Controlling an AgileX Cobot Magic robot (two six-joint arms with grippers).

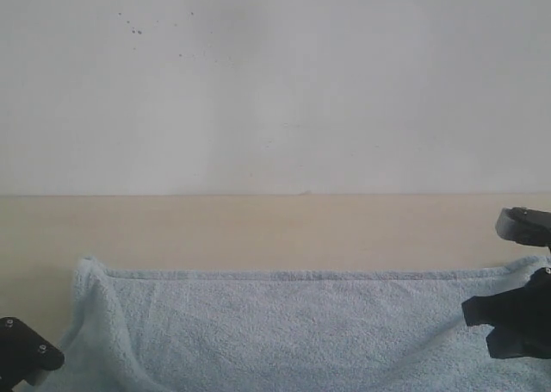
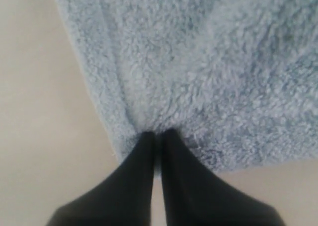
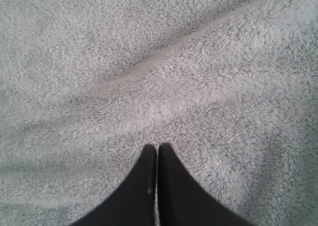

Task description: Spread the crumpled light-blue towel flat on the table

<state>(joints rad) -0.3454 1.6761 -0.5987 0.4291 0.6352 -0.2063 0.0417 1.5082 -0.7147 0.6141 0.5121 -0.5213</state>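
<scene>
Light-blue towel [image 1: 293,332] on table [image 1: 258,228], near side; both grippers clenched.
Left gripper [image 2: 156,134], 7 o'clock, pinches puckered towel edge; right gripper [image 3: 157,146], 4 o'clock, tips together on towel, holding nothing. Bare table toward 12 o'clock.

The towel [image 1: 284,323] runs past the exterior view's near edge, its near hem unseen; the right gripper [image 3: 157,146] covers its right end; no cloth sits between those closed tips.
</scene>
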